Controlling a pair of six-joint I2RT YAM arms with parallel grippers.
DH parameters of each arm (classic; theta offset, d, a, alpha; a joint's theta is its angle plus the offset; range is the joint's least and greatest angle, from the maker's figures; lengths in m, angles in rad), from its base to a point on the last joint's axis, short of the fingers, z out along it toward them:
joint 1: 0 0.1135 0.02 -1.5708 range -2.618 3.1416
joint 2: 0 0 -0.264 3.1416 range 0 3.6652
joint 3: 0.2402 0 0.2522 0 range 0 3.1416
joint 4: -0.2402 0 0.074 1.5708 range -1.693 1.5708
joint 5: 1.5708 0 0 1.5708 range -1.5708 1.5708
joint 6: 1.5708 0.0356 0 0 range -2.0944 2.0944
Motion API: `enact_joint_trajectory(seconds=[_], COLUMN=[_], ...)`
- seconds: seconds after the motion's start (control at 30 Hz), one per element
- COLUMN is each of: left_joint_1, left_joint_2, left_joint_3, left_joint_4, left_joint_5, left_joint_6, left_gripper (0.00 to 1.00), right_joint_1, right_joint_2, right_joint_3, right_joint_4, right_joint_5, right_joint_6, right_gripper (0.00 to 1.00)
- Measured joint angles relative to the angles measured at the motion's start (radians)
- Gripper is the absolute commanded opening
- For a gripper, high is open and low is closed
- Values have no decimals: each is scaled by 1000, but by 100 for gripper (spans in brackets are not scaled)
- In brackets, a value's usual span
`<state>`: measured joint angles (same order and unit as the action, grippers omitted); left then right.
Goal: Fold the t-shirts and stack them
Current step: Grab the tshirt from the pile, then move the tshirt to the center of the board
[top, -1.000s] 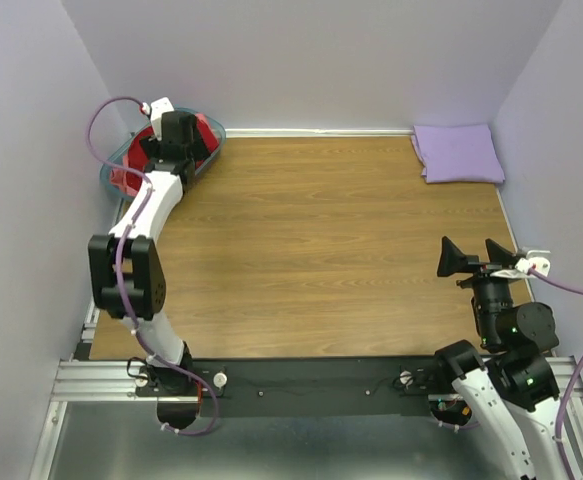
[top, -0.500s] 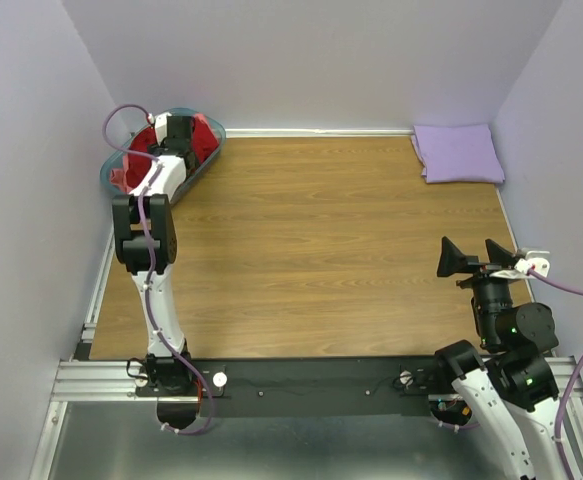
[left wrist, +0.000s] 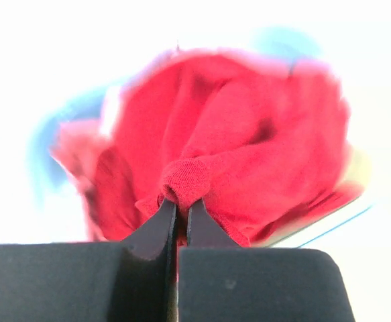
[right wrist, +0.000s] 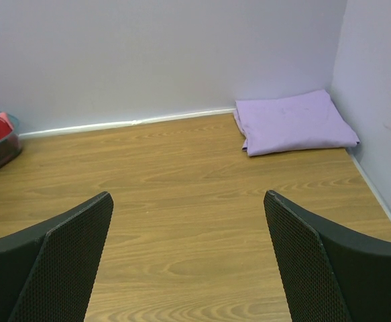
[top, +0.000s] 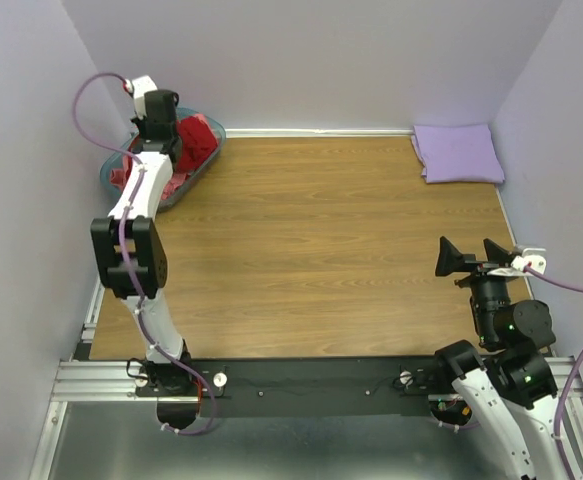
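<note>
The left hand [left wrist: 178, 206] is clenched on a small bunch of the dark red t-shirt [left wrist: 255, 147], which lies crumpled inside the translucent teal basket [top: 112, 176] at the table's [top: 321, 250] far left corner. A salmon-pink t-shirt [top: 121, 177] shows in the basket beside it. The folded lavender t-shirt [top: 459, 152] lies flat well apart from the basket, at the opposite far corner. The right hand [top: 473, 255] hangs released, fingers spread wide, well apart from the basket on the near side.
</note>
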<state>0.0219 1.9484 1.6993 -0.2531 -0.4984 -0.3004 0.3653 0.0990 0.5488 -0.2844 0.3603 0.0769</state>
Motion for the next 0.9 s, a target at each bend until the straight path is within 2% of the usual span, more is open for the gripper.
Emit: enact_joint_trajectory(seconds=[0.2, 0.4, 0.67, 0.9], left_joint_1=[-5, -50, -289, -531], left_joint_2=[-208, -313, -328, -368], left_joint_3=[99, 149, 238, 346], left_joint_4=[100, 151, 118, 121], left_joint_5=[-59, -66, -13, 190], left_joint_6=[96, 175, 253, 354], left_gripper=[0, 0, 0, 0], right_joint_1=[0, 0, 0, 0], right_joint_2=[2, 25, 33, 33], right_joint_3=[0, 0, 0, 0], right_joint_4=[0, 0, 0, 0], right_joint_5=[0, -12, -31, -37], right_joint_6=[0, 0, -3, -5], right_gripper=[100, 100, 100, 100])
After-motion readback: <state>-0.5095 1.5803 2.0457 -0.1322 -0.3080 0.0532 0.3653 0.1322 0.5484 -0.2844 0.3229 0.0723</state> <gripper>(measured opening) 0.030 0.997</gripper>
